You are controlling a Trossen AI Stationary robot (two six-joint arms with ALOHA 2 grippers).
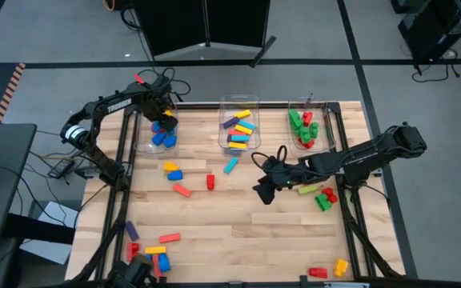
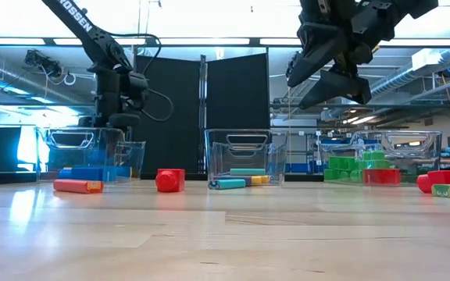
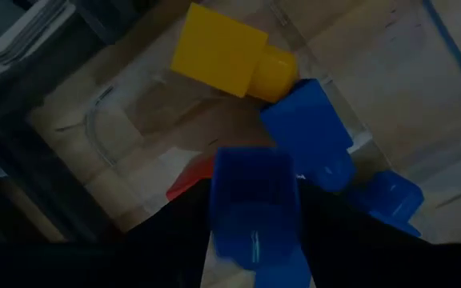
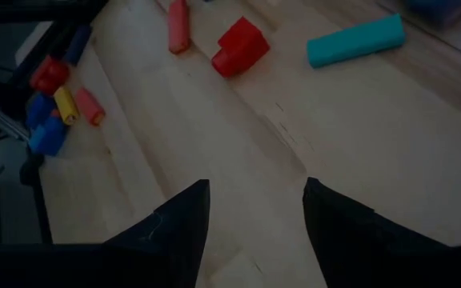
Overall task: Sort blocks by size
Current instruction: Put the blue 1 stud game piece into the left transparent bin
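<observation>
The left gripper [image 1: 165, 120], over the left bin [image 1: 144, 142] at ten o'clock, has a blue block [image 3: 253, 210] between its jaws; whether clamped or freed, I cannot tell. If it sticks, it may fall outside. The right gripper's [image 1: 264, 192] jaws stand apart, empty.

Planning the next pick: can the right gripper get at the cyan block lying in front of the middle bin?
Probably yes. The right gripper hangs open and empty above bare wood, and the cyan block lies alone on the table, just outside the middle bin; only a red block is nearby.

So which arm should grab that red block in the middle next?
Probably the right. The right gripper hangs open and empty near the red block. The left gripper is over the left bin with a blue block between its fingers.
</observation>
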